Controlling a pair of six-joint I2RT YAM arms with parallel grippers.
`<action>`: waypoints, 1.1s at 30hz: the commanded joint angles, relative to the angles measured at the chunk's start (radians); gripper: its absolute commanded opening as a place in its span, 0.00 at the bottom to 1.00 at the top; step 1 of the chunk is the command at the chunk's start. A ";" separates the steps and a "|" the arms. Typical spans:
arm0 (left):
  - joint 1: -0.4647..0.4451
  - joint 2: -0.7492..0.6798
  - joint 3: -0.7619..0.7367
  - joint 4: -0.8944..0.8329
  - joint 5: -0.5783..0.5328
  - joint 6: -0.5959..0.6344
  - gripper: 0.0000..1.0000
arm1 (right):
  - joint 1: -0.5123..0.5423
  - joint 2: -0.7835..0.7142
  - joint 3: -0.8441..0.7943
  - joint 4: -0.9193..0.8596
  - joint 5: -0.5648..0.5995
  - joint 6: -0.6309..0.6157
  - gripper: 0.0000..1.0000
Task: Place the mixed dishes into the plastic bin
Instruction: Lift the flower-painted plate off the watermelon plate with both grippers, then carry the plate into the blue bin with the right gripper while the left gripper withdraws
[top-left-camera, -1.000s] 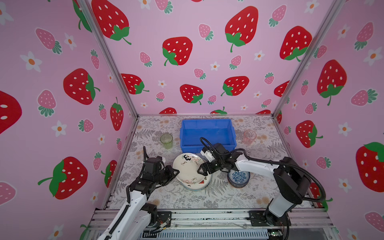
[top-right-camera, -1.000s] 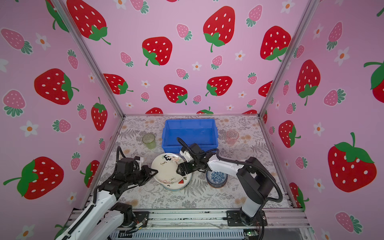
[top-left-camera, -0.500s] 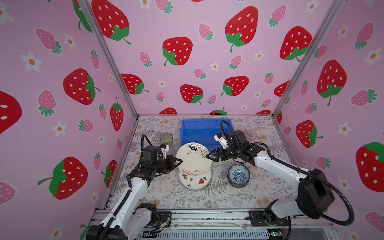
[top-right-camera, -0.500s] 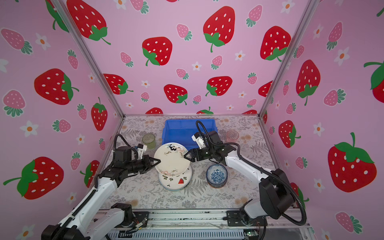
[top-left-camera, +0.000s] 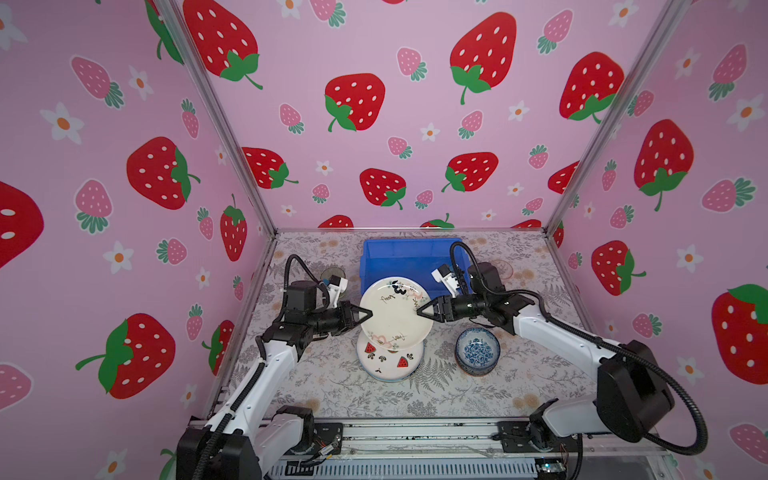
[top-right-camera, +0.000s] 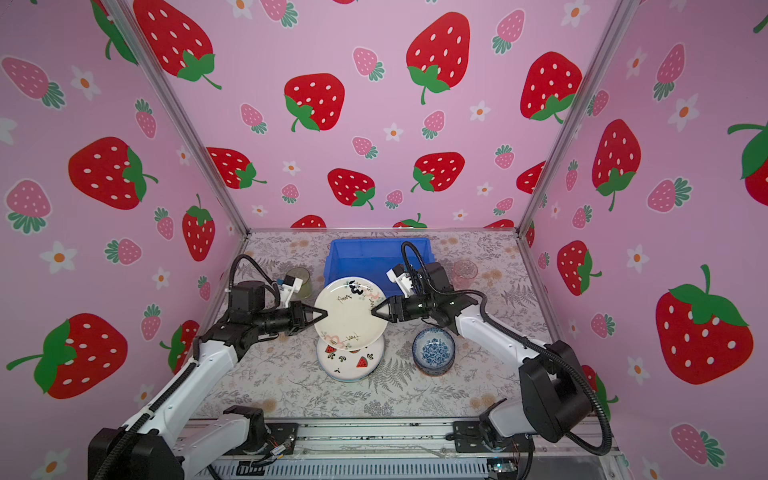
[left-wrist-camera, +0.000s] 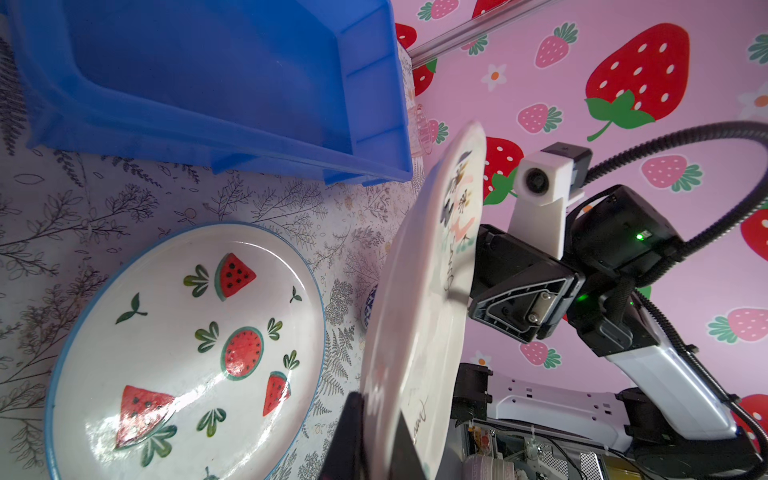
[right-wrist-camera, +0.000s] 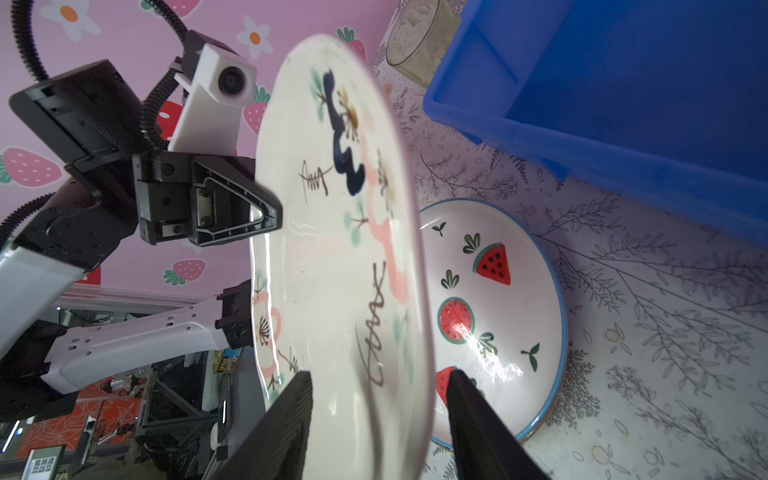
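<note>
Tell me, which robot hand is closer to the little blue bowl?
Right. The right gripper sits at the cream plate's rim, close beside the blue bowl. The left gripper pinches the plate's opposite rim, farther from the bowl.

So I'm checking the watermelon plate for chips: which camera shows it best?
The left wrist view: the watermelon plate lies close, almost whole. In both top views the held cream plate covers its far part; in the right wrist view that plate hides one side.
</note>
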 joint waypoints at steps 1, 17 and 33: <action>-0.004 0.002 0.067 0.087 0.103 0.013 0.00 | 0.001 0.011 -0.011 0.074 -0.045 0.027 0.46; -0.004 0.042 0.076 0.064 0.068 0.028 0.08 | 0.001 0.009 -0.052 0.192 -0.047 0.146 0.00; 0.044 0.006 0.107 -0.031 -0.048 0.079 0.94 | -0.050 0.048 0.064 0.189 -0.038 0.222 0.00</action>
